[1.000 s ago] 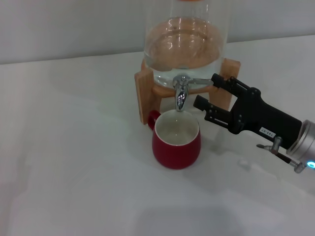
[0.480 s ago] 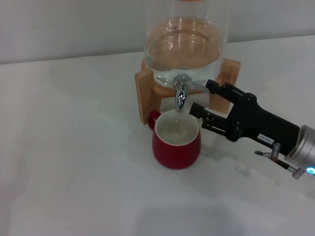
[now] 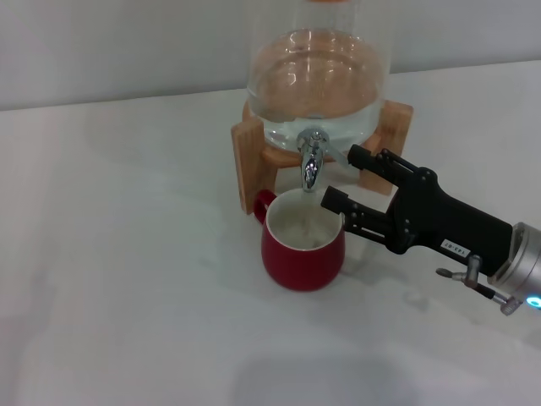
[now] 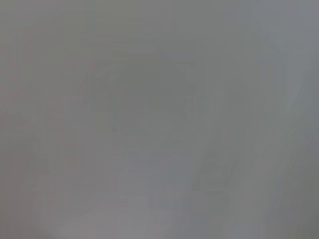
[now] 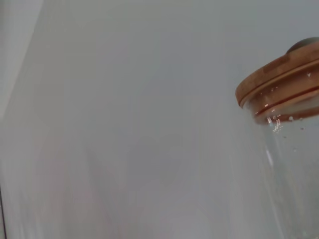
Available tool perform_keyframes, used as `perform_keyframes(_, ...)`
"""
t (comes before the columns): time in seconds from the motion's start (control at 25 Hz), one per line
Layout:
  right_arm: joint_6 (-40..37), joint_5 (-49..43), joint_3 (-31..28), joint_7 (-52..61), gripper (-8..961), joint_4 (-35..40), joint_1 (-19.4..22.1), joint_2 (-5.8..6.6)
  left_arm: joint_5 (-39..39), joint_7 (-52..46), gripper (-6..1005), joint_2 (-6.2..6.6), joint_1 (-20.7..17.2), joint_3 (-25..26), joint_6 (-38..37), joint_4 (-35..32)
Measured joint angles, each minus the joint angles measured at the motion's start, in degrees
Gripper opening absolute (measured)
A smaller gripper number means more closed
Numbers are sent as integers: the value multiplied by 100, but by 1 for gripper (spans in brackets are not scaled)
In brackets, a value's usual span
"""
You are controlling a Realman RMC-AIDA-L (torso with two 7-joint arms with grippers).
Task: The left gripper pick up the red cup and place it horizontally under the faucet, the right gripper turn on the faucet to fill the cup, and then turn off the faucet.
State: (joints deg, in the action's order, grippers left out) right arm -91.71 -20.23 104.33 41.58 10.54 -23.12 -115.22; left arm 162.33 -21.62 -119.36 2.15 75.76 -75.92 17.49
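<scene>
Red cup (image 3: 303,247) under faucet (image 3: 311,160) holds water.

A bare test bench in a lab or demo room is showing here rather than a lived-in kitchen. A plain white tabletop (image 3: 127,279) is meeting a blank pale wall (image 3: 118,42), and a clear glass water dispenser (image 3: 317,76) is sitting alone on its light wooden stand (image 3: 250,165).

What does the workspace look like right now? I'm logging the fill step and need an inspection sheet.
Surface: white table, bare around the job.
Job's things: squat dark-red ceramic cup upright under the chrome faucet of the clear glass dispenser on its wooden stand.
Clutter: nothing seen.
Grippers: all-black right gripper open, beside the faucet; left gripper not in view.
Cables: nothing seen.
Surroundings: pale wall.
</scene>
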Motion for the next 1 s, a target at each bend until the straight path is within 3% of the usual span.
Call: perform_keyframes(1.0,-495,53,-353,-40,791,-3,138,116,0,0,879,0,-20,-49,20,0)
